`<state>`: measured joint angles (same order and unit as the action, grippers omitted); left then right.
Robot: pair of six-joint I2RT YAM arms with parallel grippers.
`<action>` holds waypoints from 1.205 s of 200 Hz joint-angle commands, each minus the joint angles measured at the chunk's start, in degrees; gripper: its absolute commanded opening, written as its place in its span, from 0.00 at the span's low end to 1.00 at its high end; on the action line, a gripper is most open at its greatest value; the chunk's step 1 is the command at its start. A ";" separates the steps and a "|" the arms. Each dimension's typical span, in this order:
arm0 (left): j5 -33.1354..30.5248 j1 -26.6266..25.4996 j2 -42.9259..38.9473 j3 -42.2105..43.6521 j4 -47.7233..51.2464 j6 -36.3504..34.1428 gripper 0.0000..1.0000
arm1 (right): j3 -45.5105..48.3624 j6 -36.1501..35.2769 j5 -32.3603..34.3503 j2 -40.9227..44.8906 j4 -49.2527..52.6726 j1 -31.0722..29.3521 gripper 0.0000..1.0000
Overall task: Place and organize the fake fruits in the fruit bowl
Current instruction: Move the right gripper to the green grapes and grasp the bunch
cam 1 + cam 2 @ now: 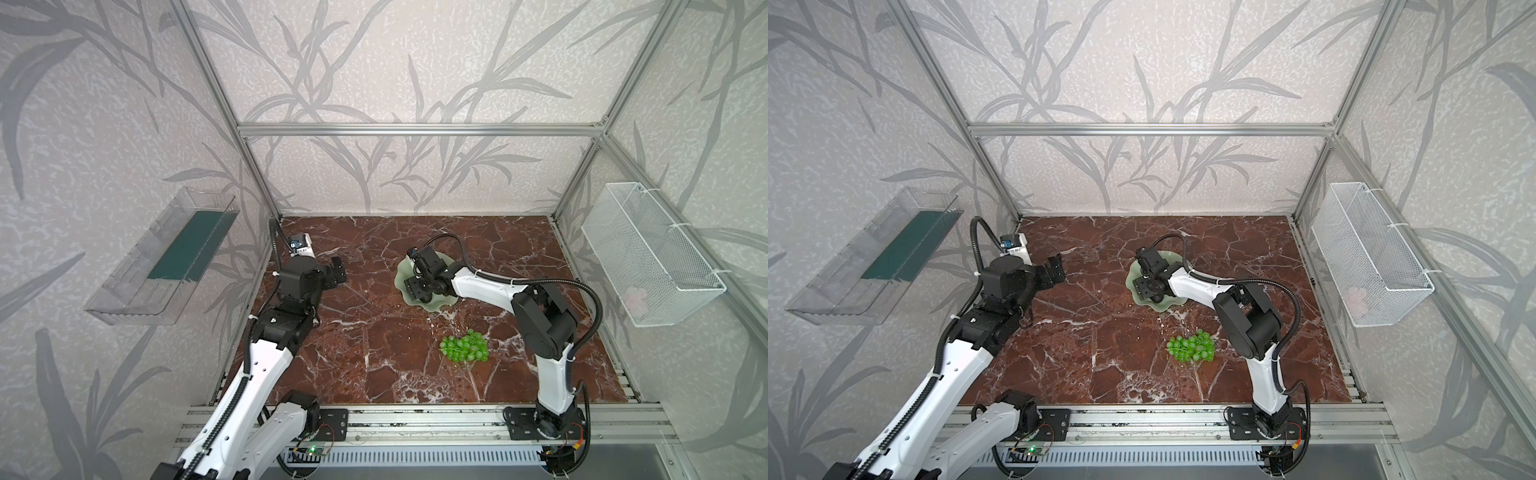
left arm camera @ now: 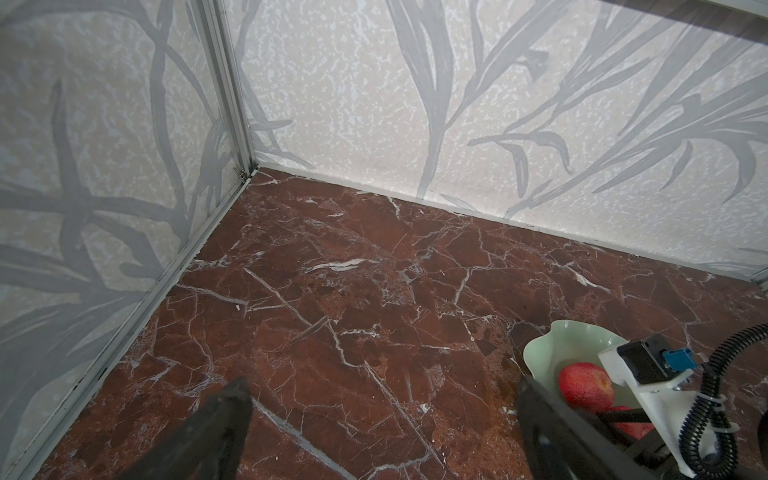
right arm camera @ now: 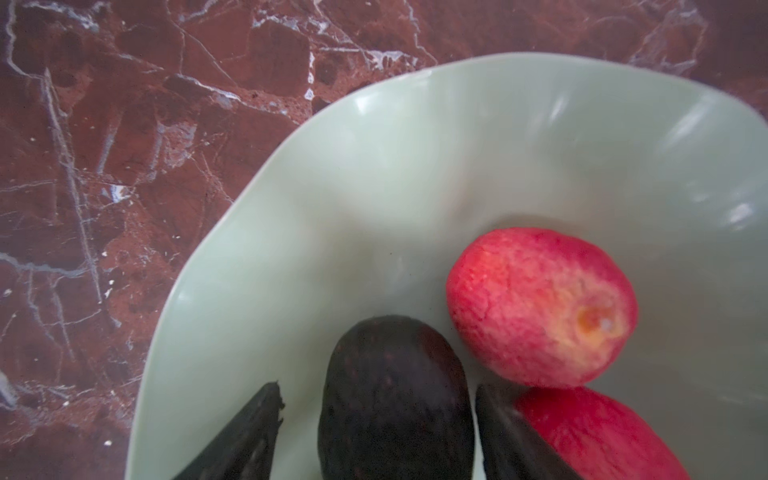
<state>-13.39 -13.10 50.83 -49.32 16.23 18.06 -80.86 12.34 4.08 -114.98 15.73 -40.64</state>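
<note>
The pale green fruit bowl (image 1: 432, 306) (image 1: 1158, 306) (image 3: 374, 187) stands mid-table with my right gripper (image 1: 415, 286) (image 1: 1148, 289) (image 3: 376, 388) lowered into it. Its jaws are open on either side of the dark avocado (image 3: 395, 399), which rests on the bowl floor with a gap to each finger. Two red apples (image 3: 540, 307) (image 3: 594, 432) lie beside it in the bowl (image 2: 548, 345); both apples (image 2: 586, 384) also show in the left wrist view. The green grapes (image 1: 464, 345) (image 1: 1191, 347) lie on the marble nearer the front. My left gripper (image 1: 338, 272) (image 1: 1057, 268) (image 2: 382, 386) hangs open and empty at the left.
A white wire basket (image 1: 652, 253) hangs on the right wall and a clear plastic tray (image 1: 162, 257) on the left wall. Aluminium frame posts and wallpapered panels enclose the red marble table (image 1: 374, 340).
</note>
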 commanded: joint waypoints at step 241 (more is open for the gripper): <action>1.94 1.06 -0.47 1.52 -1.16 1.23 0.98 | 43.29 -1.56 -0.69 50.43 8.88 -12.70 0.99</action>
<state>-11.81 -12.49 50.22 -48.47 15.79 18.65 -34.52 10.61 0.12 -60.53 21.91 -52.69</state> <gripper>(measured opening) 0.983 0.991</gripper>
